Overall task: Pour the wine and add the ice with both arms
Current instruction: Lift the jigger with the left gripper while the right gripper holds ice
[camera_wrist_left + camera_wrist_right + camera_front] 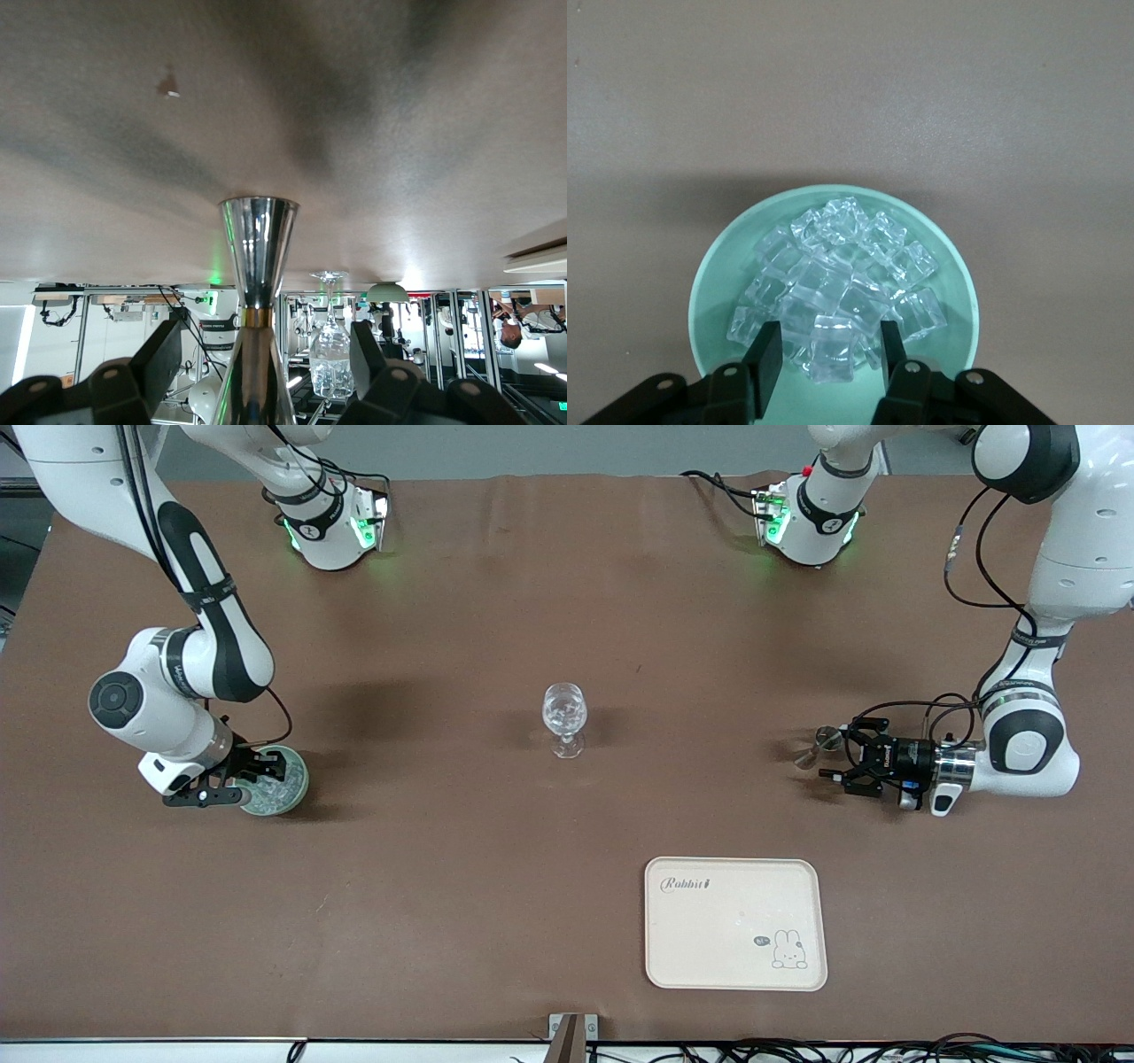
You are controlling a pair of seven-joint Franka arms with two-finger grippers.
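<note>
between the spread fingers of the right gripper (824, 359) sits one cube of the ice (833, 350) in the pale green bowl (713, 266). left gripper (837, 760), well apart at the left arm's end, is open around a steel jigger (257, 239). risk: neighbouring cubes wedge the fingers and the cube slips before reaching the wine glass (564, 717).

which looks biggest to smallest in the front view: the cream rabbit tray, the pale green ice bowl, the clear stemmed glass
1. Cream rabbit tray, plainly largest.
2. Pale green bowl, partly hidden by the right gripper.
3. Clear stemmed glass, slightly smaller; well away from the bowl.
</note>
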